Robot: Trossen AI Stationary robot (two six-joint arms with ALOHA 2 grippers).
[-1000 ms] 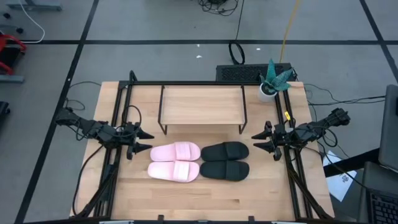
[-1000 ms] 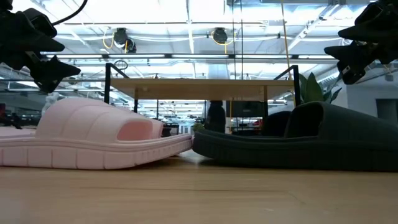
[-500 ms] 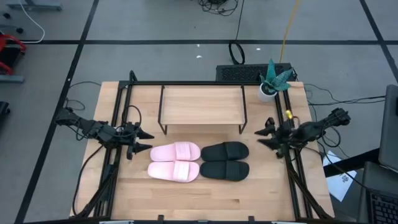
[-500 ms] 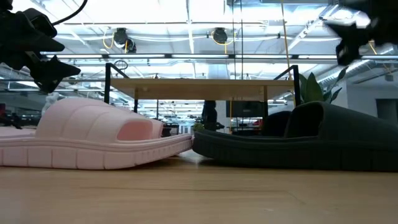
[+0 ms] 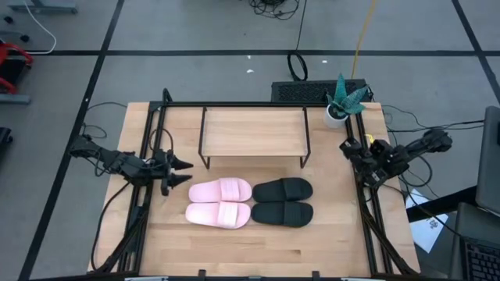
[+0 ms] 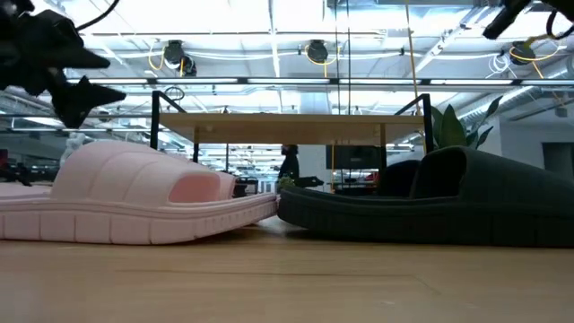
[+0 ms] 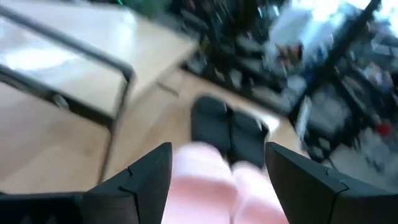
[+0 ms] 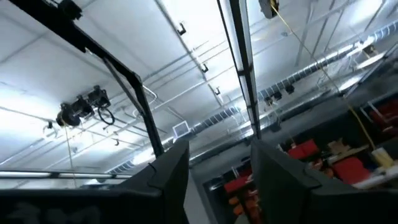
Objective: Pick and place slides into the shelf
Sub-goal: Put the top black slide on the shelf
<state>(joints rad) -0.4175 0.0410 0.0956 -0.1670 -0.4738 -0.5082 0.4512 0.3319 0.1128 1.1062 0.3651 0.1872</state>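
Two pale pink slides (image 5: 220, 201) and two black slides (image 5: 283, 201) lie sole-down, side by side, on the tabletop in front of the shelf (image 5: 254, 131). The low view shows a pink slide (image 6: 134, 202) and a black slide (image 6: 430, 206), with the shelf (image 6: 287, 121) behind them. In the left wrist view the pink slides (image 7: 214, 180) lie ahead, the black slides (image 7: 227, 127) beyond them. My left gripper (image 5: 186, 172) (image 7: 217, 171) (image 6: 90, 81) hovers open just left of the pink slides. My right gripper (image 5: 348, 148) (image 8: 217, 165) is open, raised right of the shelf and tipped toward the ceiling.
A small potted plant (image 5: 338, 108) stands at the table's far right corner. Black frame rails (image 5: 152, 140) run along the table's left, right and far sides. A keyboard (image 5: 312, 90) lies beyond the far edge. Bare wood (image 5: 250, 250) stretches along the near edge.
My right gripper has risen from beside the black slides, drawn back toward the table's right and far edges and tipped its fingers upward, leaving most of the low view. My left gripper has lifted slightly. The slides have stayed put.
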